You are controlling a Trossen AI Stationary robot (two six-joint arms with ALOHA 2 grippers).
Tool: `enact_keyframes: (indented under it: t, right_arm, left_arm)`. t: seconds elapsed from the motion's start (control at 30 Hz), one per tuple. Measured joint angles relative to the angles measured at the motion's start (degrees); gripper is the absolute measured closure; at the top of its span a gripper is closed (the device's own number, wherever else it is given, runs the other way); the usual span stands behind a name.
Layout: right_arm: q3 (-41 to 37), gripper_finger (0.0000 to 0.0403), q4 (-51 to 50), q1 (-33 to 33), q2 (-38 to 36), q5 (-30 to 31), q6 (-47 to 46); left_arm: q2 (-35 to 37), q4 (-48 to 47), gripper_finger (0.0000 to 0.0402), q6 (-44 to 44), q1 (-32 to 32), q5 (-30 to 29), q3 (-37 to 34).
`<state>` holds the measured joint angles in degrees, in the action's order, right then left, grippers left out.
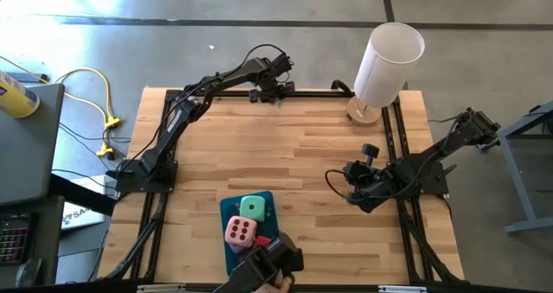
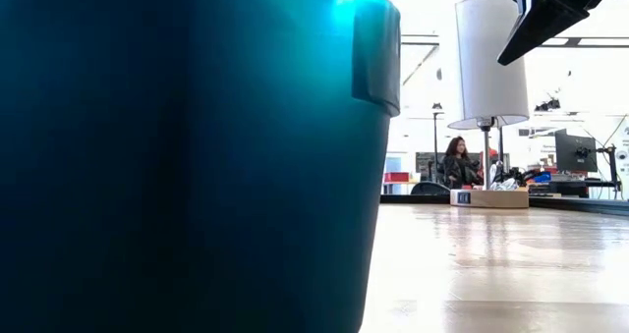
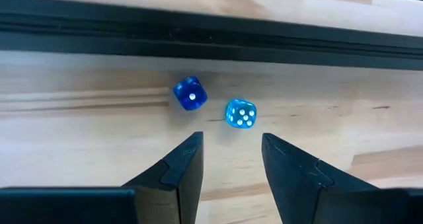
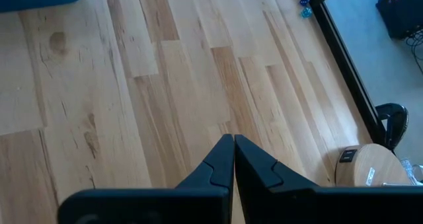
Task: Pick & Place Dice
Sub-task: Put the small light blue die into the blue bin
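Teal tray before lamp

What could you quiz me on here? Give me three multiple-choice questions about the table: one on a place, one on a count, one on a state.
1. Where do the green die and the pink die lie?
A. On the teal tray
B. Beside the white lamp
C. On the floor

2. How many small blue dice lie on the wood ahead of the left hand?
A. One
B. Two
C. Four

3. How do the fingers of the right hand stand?
A. Wide open
B. Shut, with nothing between them
C. Shut on a die

Answers:
1. A: the high view shows both on the tray at the table's near edge.
2. B: the left wrist view shows two, just beyond the open fingers.
3. B: the right wrist view shows the fingertips meeting over bare wood.
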<state>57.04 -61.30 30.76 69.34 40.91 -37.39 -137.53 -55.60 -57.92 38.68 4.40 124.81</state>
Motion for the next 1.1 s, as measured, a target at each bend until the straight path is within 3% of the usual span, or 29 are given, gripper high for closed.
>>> enact_keyframes:
  t: [0.47,0.73,1.1]
  right_arm:
    - [0.00,0.0399,-0.02,0.00,0.00,-0.74,-0.28]
    - [-0.02,0.0399,-1.27,0.00,-0.02,-0.85,-0.28]
    - [-0.02,0.0399,-1.46,0.00,-0.02,-0.70,-0.11]
  left_arm:
    - [1.66,-0.92,0.0254,2.25,-1.04,-0.13,0.02]
    - [4.05,-11.50,0.0254,5.97,-2.70,3.13,0.02]
    - [6.66,-19.68,0.0254,5.41,-11.61,-2.49,0.00]
